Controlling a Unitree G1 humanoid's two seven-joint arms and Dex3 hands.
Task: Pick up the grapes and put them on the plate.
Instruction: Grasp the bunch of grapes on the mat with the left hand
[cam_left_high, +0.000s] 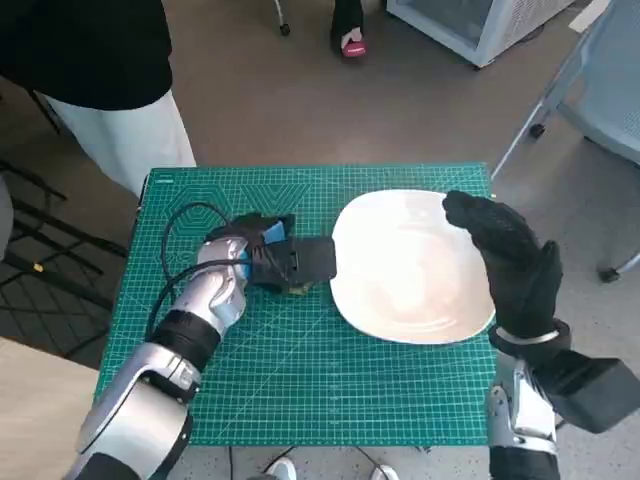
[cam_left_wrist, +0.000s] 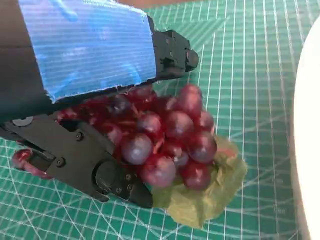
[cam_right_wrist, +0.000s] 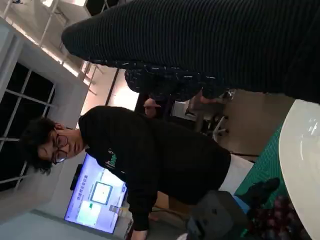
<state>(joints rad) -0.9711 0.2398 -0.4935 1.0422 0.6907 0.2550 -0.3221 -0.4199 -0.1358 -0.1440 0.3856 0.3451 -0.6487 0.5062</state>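
A bunch of dark red grapes (cam_left_wrist: 165, 145) with a green leaf (cam_left_wrist: 200, 200) lies on the green mat (cam_left_high: 300, 380), just left of the white plate (cam_left_high: 410, 265). My left hand (cam_left_high: 265, 258) covers the bunch; its black fingers (cam_left_wrist: 100, 170) are open and do not grip it. In the head view only a sliver of the grapes (cam_left_high: 296, 289) shows under the hand. My gloved right hand (cam_left_high: 510, 255) hovers over the plate's right rim, fingers extended, holding nothing. The right wrist view shows the plate's rim (cam_right_wrist: 300, 150) and the grapes (cam_right_wrist: 277, 220) beside it.
A person in a black top and white trousers (cam_left_high: 110, 80) stands at the table's far left corner. A black cable (cam_left_high: 185, 240) loops over the mat by my left wrist. A grey chair (cam_left_high: 600, 90) stands to the right, and a foot (cam_left_high: 350, 42) shows beyond the table.
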